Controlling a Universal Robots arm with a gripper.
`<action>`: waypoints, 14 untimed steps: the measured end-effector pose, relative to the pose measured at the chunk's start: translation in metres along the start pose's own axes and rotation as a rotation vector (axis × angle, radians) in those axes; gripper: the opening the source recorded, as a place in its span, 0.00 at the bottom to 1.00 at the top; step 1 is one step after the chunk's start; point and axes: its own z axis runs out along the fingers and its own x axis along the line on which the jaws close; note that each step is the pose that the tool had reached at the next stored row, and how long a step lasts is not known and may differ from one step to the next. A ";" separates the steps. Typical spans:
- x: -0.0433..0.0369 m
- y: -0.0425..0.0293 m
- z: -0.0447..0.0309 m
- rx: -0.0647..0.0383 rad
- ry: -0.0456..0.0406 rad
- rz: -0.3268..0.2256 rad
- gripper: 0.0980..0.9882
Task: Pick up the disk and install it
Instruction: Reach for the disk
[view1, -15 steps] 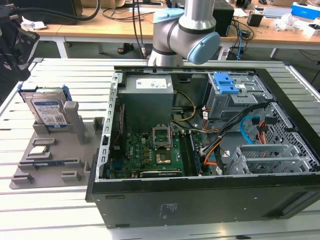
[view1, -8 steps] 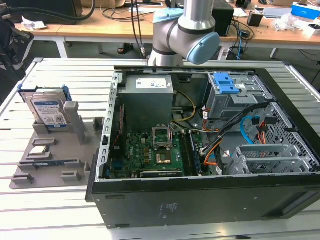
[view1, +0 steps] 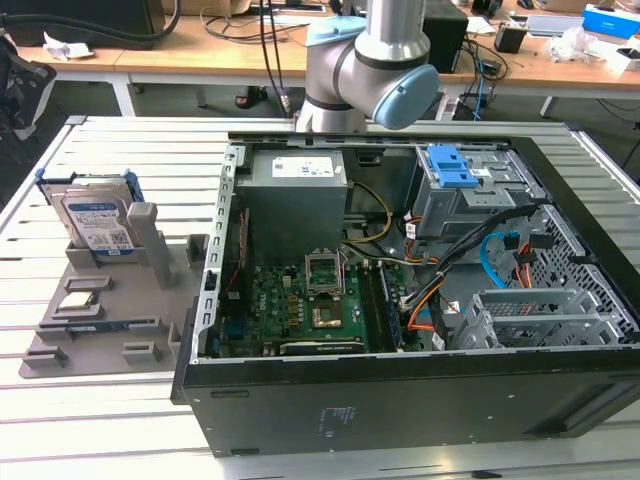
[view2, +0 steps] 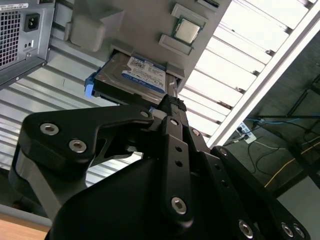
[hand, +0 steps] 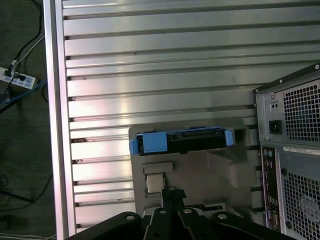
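The exterior view faces the open case (view1: 400, 405) from above; both wrist views share the disk (view2: 145, 75) (hand: 182, 141).

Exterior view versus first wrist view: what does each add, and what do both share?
Exterior view: inside the black computer case, a green motherboard and ridged blue latch plate. First wrist view: that case's vented rear panel and power socket. Shared: the silver disk in its blue frame, standing upright in the grey holder, on the slatted metal table.

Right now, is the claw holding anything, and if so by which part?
Nothing is held. The disk stands in its gray holder, apart from the claw.
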 end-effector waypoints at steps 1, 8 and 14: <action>0.0010 -0.0001 0.0000 0.000 0.0001 0.000 0.01; 0.0105 -0.0008 -0.0003 0.000 0.0000 0.000 0.01; 0.0193 -0.0014 -0.0005 0.000 0.0000 0.000 0.01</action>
